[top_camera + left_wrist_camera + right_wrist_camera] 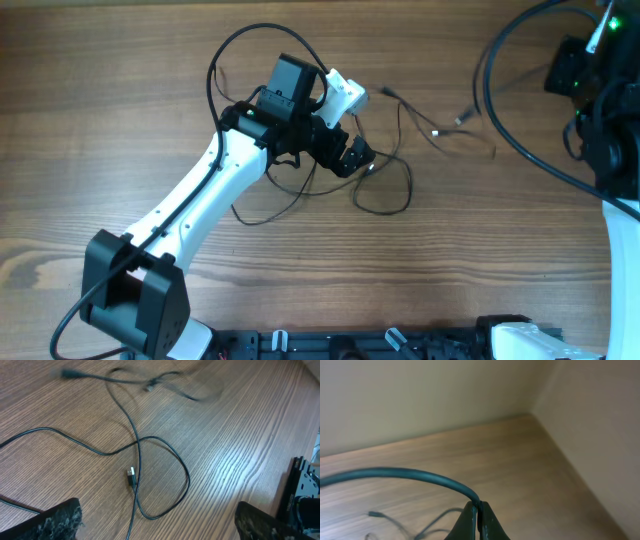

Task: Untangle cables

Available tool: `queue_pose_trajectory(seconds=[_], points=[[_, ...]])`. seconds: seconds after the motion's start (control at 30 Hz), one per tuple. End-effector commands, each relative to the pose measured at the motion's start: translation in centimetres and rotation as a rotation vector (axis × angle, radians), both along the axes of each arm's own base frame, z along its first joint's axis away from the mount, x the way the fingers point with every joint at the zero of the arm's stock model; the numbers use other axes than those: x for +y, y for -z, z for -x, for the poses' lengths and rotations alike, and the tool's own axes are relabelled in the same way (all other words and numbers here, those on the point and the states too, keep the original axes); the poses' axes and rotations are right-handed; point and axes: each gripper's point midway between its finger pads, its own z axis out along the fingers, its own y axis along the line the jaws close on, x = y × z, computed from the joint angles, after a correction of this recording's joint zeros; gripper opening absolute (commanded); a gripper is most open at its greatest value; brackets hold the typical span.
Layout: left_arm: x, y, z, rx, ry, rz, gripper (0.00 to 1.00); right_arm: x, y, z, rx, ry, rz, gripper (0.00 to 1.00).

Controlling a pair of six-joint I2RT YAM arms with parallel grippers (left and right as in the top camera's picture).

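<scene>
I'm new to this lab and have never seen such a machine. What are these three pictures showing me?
Two robot arms work at a wooden table. One picture looks down from above; the other two come from small cameras on each arm's wrist. The white left arm holds its claw wide open, empty, well above thin black cables lying looped and crossing on the wood, one with a tiny plug. The right arm is moving at the table's right edge; its claw is shut. A thicker dark cable curves down to its tips, but I cannot tell whether it is pinched or merely behind them.
</scene>
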Motion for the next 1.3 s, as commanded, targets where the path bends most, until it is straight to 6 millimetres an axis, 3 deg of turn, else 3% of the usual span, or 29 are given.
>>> queue_pose_trajectory(seconds=[0.0,0.13,0.33,0.47,0.5,0.67,0.83,0.97,1.03,1.1,1.2,1.27], points=[[-0.4,0.4,0.4,0.004,0.033,0.003,1.00,-3.3,-1.0,1.7,-0.042,0.229,0.044,0.04],[-0.4,0.4,0.4,0.004,0.033,0.003,1.00,-4.8,-1.0,3.0,-0.034,0.328,0.075,0.04],[-0.5,0.4,0.4,0.005,0.034,0.003,1.00,-8.7,0.7,4.3,-0.023,0.462,-0.028,0.04],[-0.5,0.5,0.7,0.019,0.040,0.006,1.00,-13.2,2.1,5.8,-0.025,0.602,-0.105,0.04],[-0.5,0.5,0.8,0.022,0.042,0.007,1.00,-15.3,2.4,6.8,-0.038,0.679,-0.128,0.04],[-0.5,0.5,0.8,0.024,0.044,0.010,1.00,-20.0,3.0,9.6,-0.077,0.780,-0.218,0.04],[-0.7,0.4,1.0,0.031,0.049,0.020,1.00,-19.9,5.7,6.8,-0.017,0.574,-0.375,0.04],[-0.7,0.3,1.0,0.032,0.049,0.022,1.00,-20.0,11.0,5.3,0.116,0.594,-0.489,0.05],[-0.7,0.4,1.0,0.033,0.050,0.022,1.00,-19.8,14.9,4.9,0.214,0.621,-0.570,0.22],[-0.7,0.4,1.0,0.033,0.049,0.022,1.00,-19.1,18.3,4.0,0.286,0.592,-0.651,0.32],[-0.7,0.4,1.0,0.033,0.049,0.022,1.00,-17.5,21.7,2.6,0.364,0.545,-0.705,0.41],[-0.7,0.3,1.0,0.033,0.050,0.022,1.00,-16.3,22.8,1.7,0.396,0.515,-0.703,0.51]])
